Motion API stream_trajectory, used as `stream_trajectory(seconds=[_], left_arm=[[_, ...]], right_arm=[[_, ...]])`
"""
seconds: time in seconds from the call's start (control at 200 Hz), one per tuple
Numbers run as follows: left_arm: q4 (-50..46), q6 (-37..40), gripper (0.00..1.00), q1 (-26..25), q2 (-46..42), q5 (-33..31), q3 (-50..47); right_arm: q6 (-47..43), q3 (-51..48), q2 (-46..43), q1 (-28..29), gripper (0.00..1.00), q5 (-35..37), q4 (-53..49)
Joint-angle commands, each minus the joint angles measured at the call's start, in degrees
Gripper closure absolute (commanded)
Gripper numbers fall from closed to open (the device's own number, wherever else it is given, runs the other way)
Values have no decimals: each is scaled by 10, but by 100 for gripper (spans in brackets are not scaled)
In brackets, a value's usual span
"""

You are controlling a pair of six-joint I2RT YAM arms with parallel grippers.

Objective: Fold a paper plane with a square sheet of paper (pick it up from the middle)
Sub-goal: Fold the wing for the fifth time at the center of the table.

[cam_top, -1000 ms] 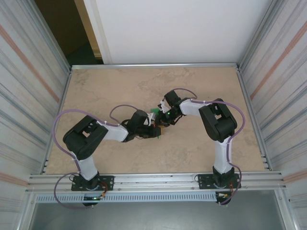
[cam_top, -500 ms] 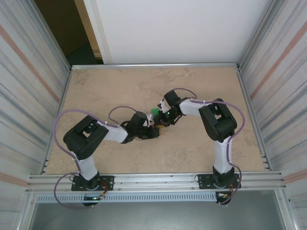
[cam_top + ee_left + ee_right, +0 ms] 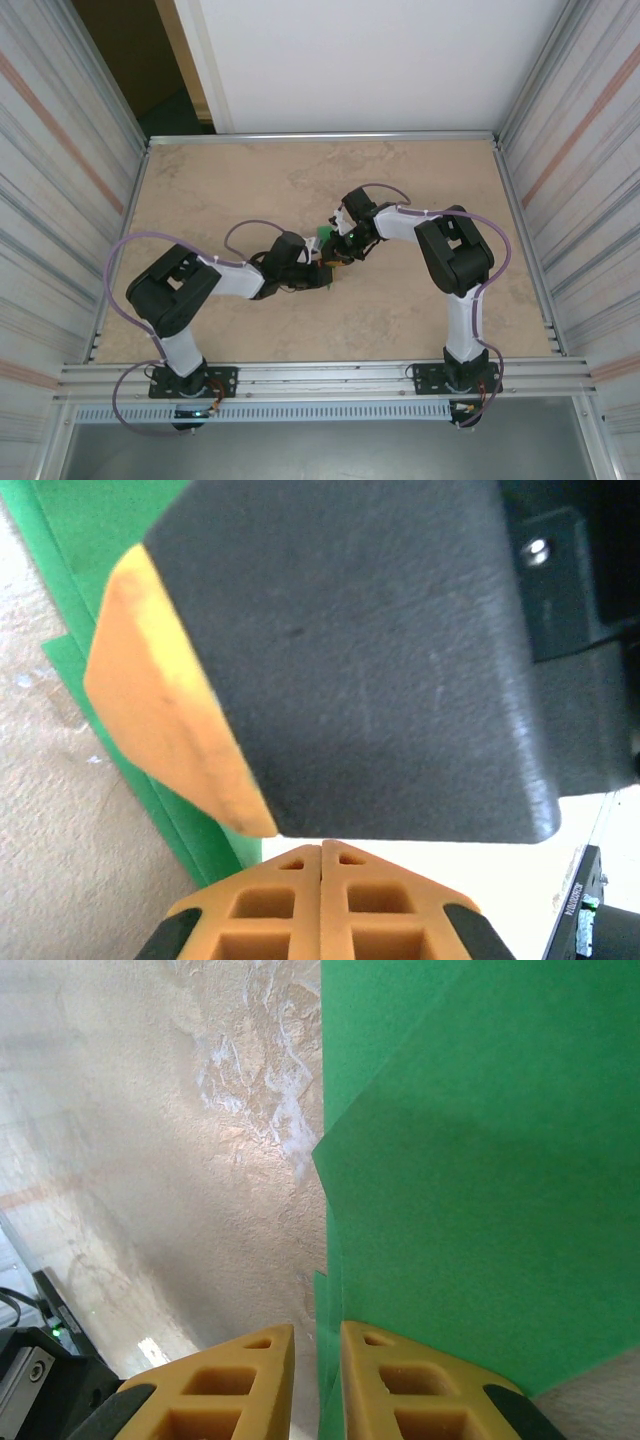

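Observation:
The square sheet of paper (image 3: 323, 233) is bright green and partly folded, lying on the table between the two wrists. In the right wrist view its layered flaps (image 3: 480, 1160) rise to the right, and the fold edges stand in the narrow gap of my right gripper (image 3: 318, 1332). That gripper is slightly open, and the paper lies against one finger (image 3: 420, 1380). My left gripper (image 3: 322, 845) is shut with nothing between its pads. It sits right under the right gripper's black finger (image 3: 350, 660), with green paper (image 3: 190, 820) just to its left. From above, the left gripper (image 3: 322, 277) and right gripper (image 3: 341, 252) almost touch.
The beige table (image 3: 420, 180) is bounded by a metal rail (image 3: 320, 136) at the back and ribbed walls (image 3: 70, 190) on both sides. Both arm bases (image 3: 185, 380) stand at the near edge.
The left arm's elbow has drifted slightly to the left. Both grippers stay at the same spot by the paper.

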Motion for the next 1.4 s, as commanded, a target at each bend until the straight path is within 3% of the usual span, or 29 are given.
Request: stream_trajectory(seconds=[0.0,0.546,0.937,1.128,1.393], left_arm=[[-13,1,96,-8,3,3,-1],[-56,2,99,-24,9,-29,-10],[-15,-23,98,-27,-11,-13,-36],[-29,-17,98,-15,-43,-28,-2],[-35,-21,100,-12,-2,-43,19]], right_arm=[[14,0,15,-2,81,34,-27],[18,5,27,-2,81,43,-35],[17,11,33,-2,80,52,-49],[19,11,33,-4,80,54,-48],[24,10,32,-6,81,47,-47]])
